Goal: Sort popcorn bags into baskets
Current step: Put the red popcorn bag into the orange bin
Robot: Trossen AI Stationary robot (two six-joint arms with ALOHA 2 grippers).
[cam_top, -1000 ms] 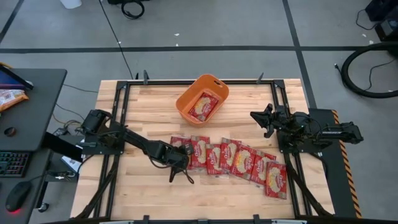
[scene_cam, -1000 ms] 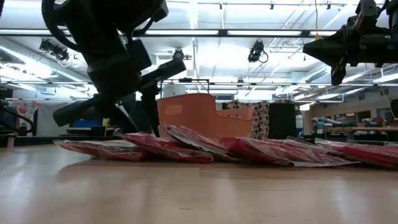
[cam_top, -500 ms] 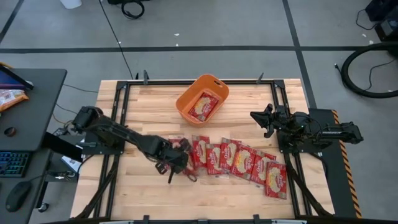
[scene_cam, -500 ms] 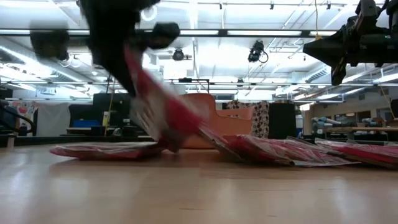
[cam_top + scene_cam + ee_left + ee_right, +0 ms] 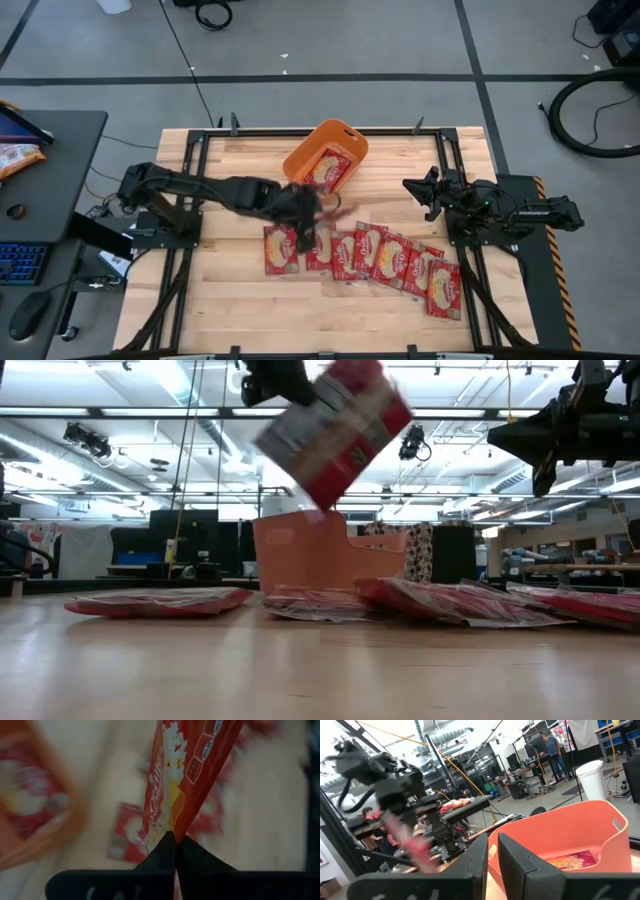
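From above the left gripper (image 5: 305, 212) hangs between the row of popcorn bags (image 5: 385, 258) and the orange basket (image 5: 325, 158), while down low its pinched bag (image 5: 335, 425) dangles clear, presumably to drop in, and the right gripper (image 5: 425, 195), fingers slightly apart, waits aside.

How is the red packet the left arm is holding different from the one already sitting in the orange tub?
The held packet hangs in the air, pinched by the left gripper; the packet in the tub lies flat on the floor of the orange tub. The held one is tilted with its lower edge free, while the tub one rests untouched by either gripper. Both are glossy red with a cream-yellow picture in the middle.
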